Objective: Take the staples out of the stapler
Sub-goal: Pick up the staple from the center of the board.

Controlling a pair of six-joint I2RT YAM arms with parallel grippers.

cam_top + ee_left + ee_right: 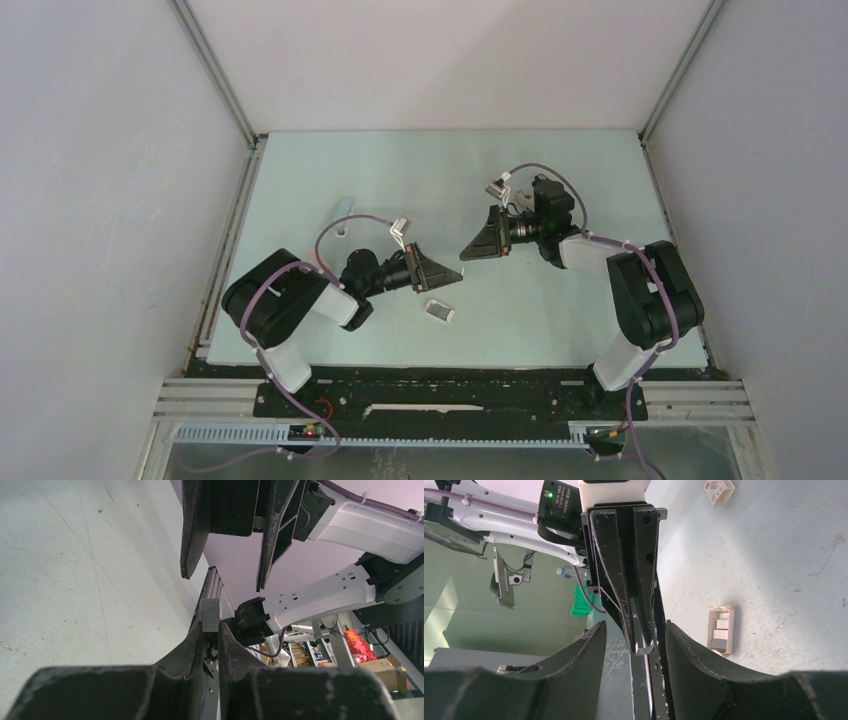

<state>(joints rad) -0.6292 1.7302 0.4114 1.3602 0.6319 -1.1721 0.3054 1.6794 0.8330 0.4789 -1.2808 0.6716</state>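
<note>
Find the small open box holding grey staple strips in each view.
Top external: open box just on the near side of the left pincer.
Left wrist: not in view.
Right wrist: right of centre.
Shared landmark: the left pincer, gripping a staple strip.

White print stands on the black motor housing (560, 502) beside its green light, in the right wrist view. One line reads "DAMIAO"; the other lines are too small to read. A small cardboard box (720, 491) carries a red mark, illegible.
</note>
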